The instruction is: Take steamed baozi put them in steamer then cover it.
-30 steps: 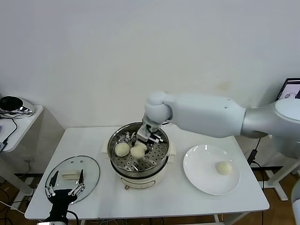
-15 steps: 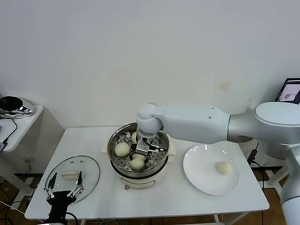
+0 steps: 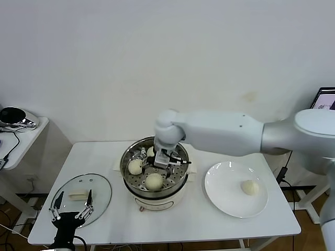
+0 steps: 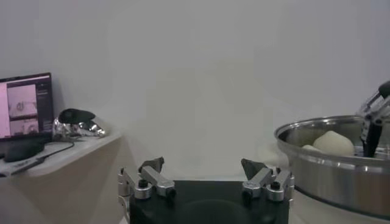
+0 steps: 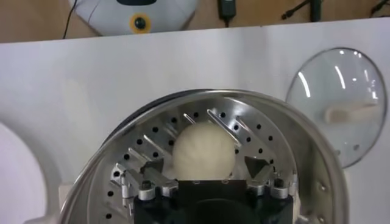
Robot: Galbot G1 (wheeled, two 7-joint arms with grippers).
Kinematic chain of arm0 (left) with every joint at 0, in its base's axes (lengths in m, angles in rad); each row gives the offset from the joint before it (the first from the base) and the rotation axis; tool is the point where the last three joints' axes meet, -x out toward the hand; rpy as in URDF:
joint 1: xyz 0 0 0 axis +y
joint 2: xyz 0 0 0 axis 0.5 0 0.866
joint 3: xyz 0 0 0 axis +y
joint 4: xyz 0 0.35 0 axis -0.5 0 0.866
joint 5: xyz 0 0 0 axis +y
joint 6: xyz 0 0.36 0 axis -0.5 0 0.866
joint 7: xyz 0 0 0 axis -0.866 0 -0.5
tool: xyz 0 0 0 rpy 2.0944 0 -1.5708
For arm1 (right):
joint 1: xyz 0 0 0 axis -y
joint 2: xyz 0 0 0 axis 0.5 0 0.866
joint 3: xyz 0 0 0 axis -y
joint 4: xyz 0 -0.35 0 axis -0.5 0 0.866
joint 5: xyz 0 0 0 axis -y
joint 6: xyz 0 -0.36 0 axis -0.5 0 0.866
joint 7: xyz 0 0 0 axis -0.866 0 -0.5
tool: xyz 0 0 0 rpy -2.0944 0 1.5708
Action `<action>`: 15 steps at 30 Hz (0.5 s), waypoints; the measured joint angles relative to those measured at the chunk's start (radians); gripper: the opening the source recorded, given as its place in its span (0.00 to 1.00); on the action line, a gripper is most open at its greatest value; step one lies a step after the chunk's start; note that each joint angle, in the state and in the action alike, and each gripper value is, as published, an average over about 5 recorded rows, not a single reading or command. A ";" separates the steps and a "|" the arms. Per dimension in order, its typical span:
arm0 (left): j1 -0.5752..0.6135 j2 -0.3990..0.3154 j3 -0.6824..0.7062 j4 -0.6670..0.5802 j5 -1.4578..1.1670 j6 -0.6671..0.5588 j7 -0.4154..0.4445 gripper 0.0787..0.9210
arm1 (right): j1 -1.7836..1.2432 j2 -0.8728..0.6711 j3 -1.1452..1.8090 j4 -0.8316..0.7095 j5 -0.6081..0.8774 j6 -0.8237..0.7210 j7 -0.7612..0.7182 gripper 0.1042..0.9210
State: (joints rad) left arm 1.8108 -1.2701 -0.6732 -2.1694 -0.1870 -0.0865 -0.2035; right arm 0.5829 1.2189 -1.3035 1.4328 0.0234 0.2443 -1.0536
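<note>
A plain white wall [image 3: 157, 57] backs the white table [image 3: 209, 219], beside a small side table [image 3: 23, 137].

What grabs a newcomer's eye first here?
The big right arm reaching over mid-table, its right pincer open just above a baozi lying in the shiny steamer. One last bun sits alone on the white plate to the right, and the glass cover lies flat at the left.

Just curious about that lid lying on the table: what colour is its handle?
Cream, on the clear glass lid with a metal rim; the head view shows it best.
</note>
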 measured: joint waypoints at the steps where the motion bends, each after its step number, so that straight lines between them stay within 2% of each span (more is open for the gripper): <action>1: -0.001 0.002 0.000 -0.001 0.000 0.000 0.000 0.88 | 0.008 -0.020 0.003 0.012 0.014 -0.034 0.002 0.88; 10: -0.015 0.016 0.011 0.000 0.002 0.005 0.002 0.88 | 0.043 -0.280 0.038 0.156 0.115 -0.396 0.032 0.88; 15: -0.022 0.021 0.023 0.002 0.007 0.005 0.003 0.88 | 0.022 -0.449 0.066 0.202 0.111 -0.515 0.029 0.88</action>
State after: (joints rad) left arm 1.7884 -1.2495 -0.6501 -2.1669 -0.1805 -0.0812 -0.2008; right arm 0.6050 0.7702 -1.2375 1.6352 0.1348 -0.2703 -1.0247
